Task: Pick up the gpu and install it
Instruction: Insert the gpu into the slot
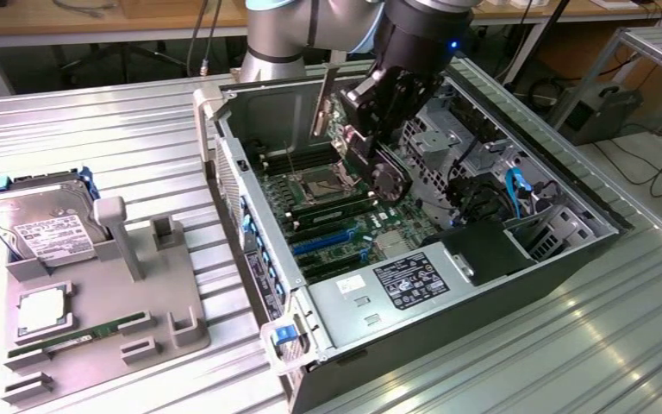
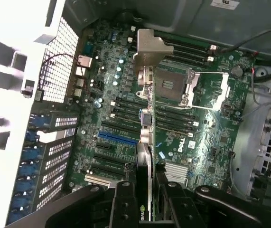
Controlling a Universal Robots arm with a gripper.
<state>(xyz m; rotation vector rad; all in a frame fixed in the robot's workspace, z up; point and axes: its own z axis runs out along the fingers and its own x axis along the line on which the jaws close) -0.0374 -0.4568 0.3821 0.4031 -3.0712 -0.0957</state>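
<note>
Fig. 1. The gripper (image 1: 368, 116) (image 2: 144, 192), as I viewed it remotely, was clamped on the gpu (image 1: 352, 129) (image 2: 144, 147), with its 2 fingers (image 2: 125, 202) pressed against the card's faces. The card hung edge-down above the motherboard (image 1: 343, 216) (image 2: 206, 142) inside the open computer case (image 1: 423, 349), its silvery bracket (image 1: 323, 99) (image 2: 148, 47) toward the case's far side. 1 blue slot (image 2: 117, 137) lay just beside the card's line. At the exterior view's left, a grey tray (image 1: 101, 289) carried a hard drive (image 1: 38, 228) and a memory stick (image 1: 78, 338).
</note>
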